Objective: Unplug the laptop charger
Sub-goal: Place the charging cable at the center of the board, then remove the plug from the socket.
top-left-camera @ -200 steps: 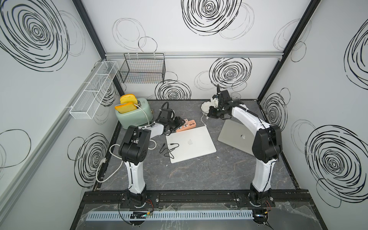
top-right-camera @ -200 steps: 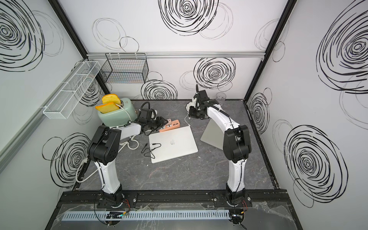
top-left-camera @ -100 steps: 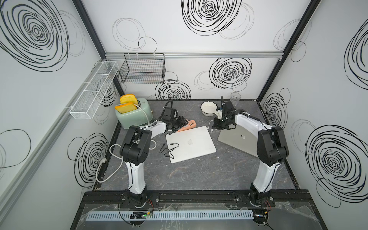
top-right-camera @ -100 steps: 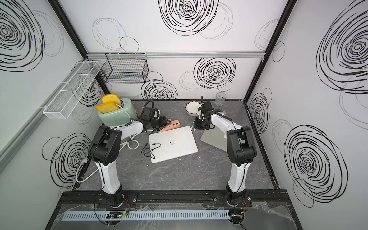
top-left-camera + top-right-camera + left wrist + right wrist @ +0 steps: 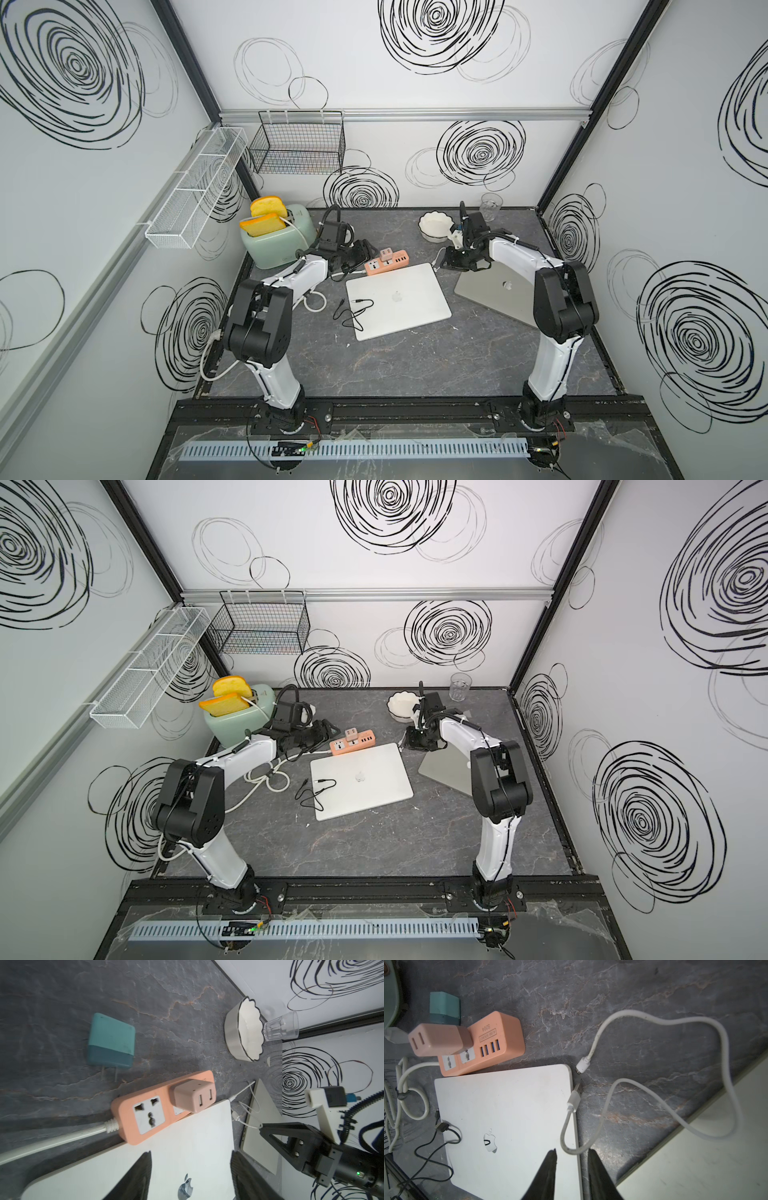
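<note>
White laptop point(image 5: 397, 301) mid-table, orange power strip point(image 5: 386, 261) against its far edge. Teal charger brick point(image 5: 111, 1043) lies flat just behind the strip, prongs bare, unplugged. White cable point(image 5: 633, 1012) loose beside the laptop, both ends free. Left gripper point(image 5: 191, 1153) and right gripper point(image 5: 572, 1151): fingers apart, empty.

A green toaster point(image 5: 284, 249) is holding two bread slices point(image 5: 266, 216). A white bowl point(image 5: 430, 236) is sitting near a clear glass point(image 5: 491, 206). A black wire basket point(image 5: 299, 141) is hanging on the back wall.
</note>
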Controlling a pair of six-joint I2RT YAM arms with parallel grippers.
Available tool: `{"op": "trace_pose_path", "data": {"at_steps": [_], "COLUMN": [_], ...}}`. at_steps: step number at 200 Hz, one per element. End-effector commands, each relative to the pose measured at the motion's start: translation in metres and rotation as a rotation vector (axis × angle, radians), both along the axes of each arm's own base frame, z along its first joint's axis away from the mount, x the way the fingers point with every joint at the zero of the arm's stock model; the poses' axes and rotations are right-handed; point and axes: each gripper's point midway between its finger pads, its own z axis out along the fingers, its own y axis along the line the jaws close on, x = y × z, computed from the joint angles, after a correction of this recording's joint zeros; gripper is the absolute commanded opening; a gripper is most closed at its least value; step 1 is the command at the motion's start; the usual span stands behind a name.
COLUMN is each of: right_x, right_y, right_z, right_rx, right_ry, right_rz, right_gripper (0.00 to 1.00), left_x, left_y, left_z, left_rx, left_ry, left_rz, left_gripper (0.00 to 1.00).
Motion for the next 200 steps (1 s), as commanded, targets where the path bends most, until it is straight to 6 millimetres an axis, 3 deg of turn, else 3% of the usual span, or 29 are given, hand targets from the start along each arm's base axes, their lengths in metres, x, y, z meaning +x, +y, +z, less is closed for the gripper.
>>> {"op": "trace_pose_path", "data": {"at_steps": [1,26,58,116,161,200], "right_x": [0.007,0.014,0.027,0.035,0.051,0.050], "right_y": [0.006,0.007,0.042,0.116,0.150,0.176], "right_z": [0.015,0.044,0.072,0.064,0.059,0.057], "right_rx": [0.016,0.009,0.003,0.070,0.127,0.122], "right_ry": [-0.034,-0.101,-0.171,-0.151,-0.152,-0.168], "right_rz": [0.012,0.014,0.077,0.126,0.101,0.130], "right_gripper": [0.38,0.57,0.72,0.88,0.94,0.97], "left_x": [-0.012,-0.011,-0.011,-0.022,-0.033,-0.039], "left_y": [0.018,0.028,0.035,0.057,0.070,0.075], "left_z": [-0.010,-0.009,0.003,-0.008,-0.014,-0.013], "left_rx": [0.045,0.052,0.058,0.055,0.040,0.017], "left_ry": [0.025,0.030,0.017,0.046,0.054,0.041], "left_rz": [0.004,0.017,0.022,0.073,0.102,0.124], "left_gripper": [0.65,0.64,0.65,0.78,0.84,0.84]}}
